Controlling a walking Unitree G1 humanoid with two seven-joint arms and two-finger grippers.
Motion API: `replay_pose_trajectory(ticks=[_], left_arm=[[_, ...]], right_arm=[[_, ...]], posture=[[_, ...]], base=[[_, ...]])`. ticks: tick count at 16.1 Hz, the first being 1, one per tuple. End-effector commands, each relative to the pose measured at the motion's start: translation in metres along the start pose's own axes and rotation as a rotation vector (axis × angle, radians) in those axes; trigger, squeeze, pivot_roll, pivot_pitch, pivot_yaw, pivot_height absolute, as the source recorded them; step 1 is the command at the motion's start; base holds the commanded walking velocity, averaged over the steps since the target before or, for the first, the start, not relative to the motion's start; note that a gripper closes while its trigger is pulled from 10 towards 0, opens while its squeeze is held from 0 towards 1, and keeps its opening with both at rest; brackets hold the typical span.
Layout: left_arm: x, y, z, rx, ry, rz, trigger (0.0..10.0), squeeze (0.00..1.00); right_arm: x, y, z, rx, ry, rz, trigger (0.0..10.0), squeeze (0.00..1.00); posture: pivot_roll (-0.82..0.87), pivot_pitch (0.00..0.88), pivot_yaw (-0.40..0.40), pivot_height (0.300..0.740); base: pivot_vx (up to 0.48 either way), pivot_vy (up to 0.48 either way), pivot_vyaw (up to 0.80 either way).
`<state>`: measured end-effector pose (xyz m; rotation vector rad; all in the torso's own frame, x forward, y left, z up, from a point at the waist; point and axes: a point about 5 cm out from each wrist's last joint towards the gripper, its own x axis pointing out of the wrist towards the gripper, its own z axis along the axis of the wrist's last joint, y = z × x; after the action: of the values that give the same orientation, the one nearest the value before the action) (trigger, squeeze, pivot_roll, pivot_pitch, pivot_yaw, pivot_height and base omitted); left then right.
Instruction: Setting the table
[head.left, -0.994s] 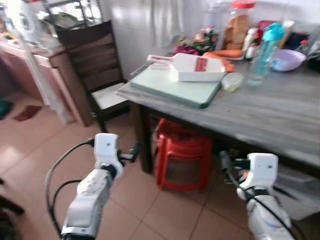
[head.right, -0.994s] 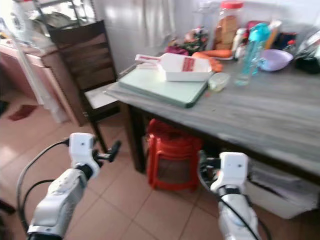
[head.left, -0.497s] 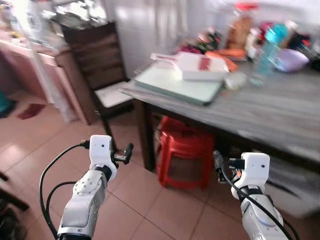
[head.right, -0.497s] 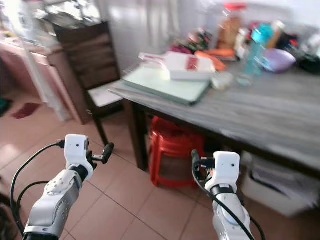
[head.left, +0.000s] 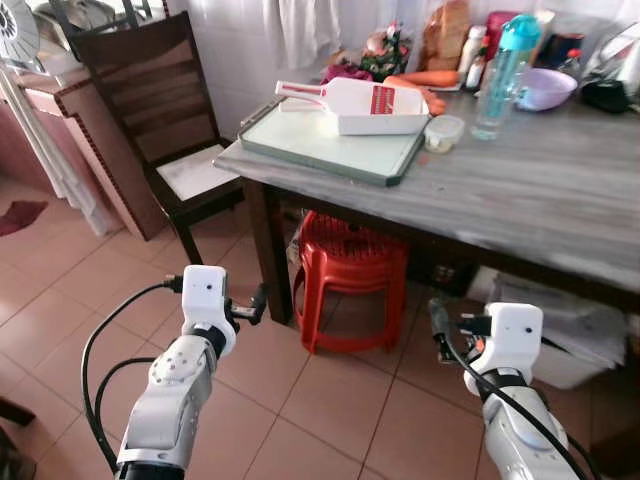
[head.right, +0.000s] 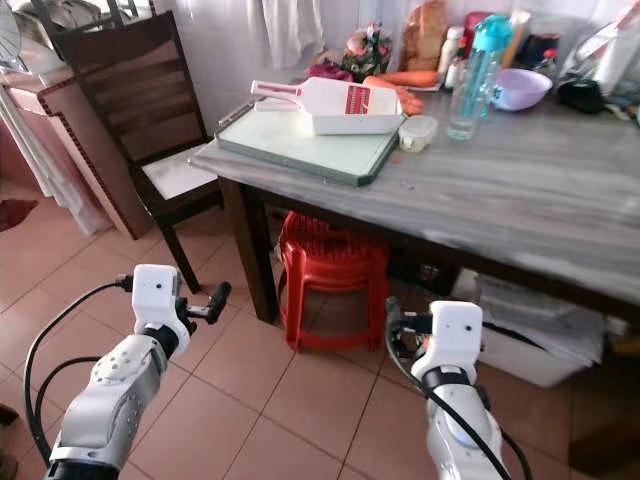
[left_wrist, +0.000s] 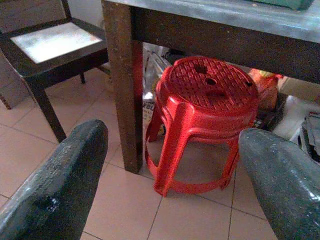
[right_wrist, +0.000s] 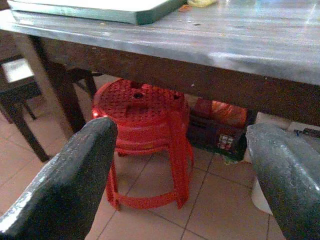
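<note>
- Table (head.left: 560, 200) of grey-stained wood stands ahead of the robot, its near corner on a dark wooden leg (left_wrist: 122, 85)
- on its far-left part lies a pale green cutting board (head.left: 330, 150), and a white rectangular dish with a handle (head.left: 355, 105) rests on top of that board
- just beside the board sits a small lidded container (head.left: 443, 132), with a clear bottle with a teal cap (head.left: 500, 75) near it
- further back along the wall are a lilac bowl (head.left: 545, 88), carrots (head.left: 425, 80), a tall jar (head.left: 445, 35) and other clutter too crowded to tell apart
- red plastic stool (head.left: 350, 280) is tucked under the table, on the tiled floor (head.left: 300, 420)
- dark wooden chair (head.left: 150, 110) stands at the table's left end
- left gripper (left_wrist: 170, 165) is held at about table-top height in front of the table, fingers (left_wrist: 60, 185) spread wide and grasping nothing, aimed at the stool
- right gripper (right_wrist: 180, 175) is likewise at about table-top height, fingers (right_wrist: 65, 185) parted and empty
</note>
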<state>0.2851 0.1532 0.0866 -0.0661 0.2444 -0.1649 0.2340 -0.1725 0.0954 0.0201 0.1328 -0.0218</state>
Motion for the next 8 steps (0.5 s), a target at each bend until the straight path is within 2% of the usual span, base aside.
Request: replay_pose_trajectory(ticks=[1,4,6,8], left_arm=[[0.0001,0.0027,-0.0002,0.013,0.010,0.010,10.0,0.00],[0.0000,0.0027,0.0001,0.019,0.009,0.006,10.0,0.00],[0.0002,0.0027,0.0004,0.024,0.008,0.003,10.0,0.00],[-0.0007,0.0005,-0.0003,0.045,0.002,-0.030,10.0,0.00]], right_arm=[[0.0000,-0.0007,-0.0021,0.001,0.010,-0.008,10.0,0.00],[0.0002,-0.0005,-0.0025,0.001,0.012,-0.009,10.0,0.00],[0.0006,-0.0006,-0.0033,0.003,0.016,-0.011,10.0,0.00],[0.0003,-0.0001,-0.0031,0.005,0.014,-0.013,10.0,0.00]], posture=[[0.00,0.000,0.050,0.740],[0.00,0.000,0.052,0.740],[0.00,0.000,0.052,0.740],[0.00,0.001,0.054,0.740]], base=[[-0.292,0.000,-0.59],[-0.285,0.000,-0.57],[-0.274,0.000,-0.80],[0.000,0.000,-0.67]])
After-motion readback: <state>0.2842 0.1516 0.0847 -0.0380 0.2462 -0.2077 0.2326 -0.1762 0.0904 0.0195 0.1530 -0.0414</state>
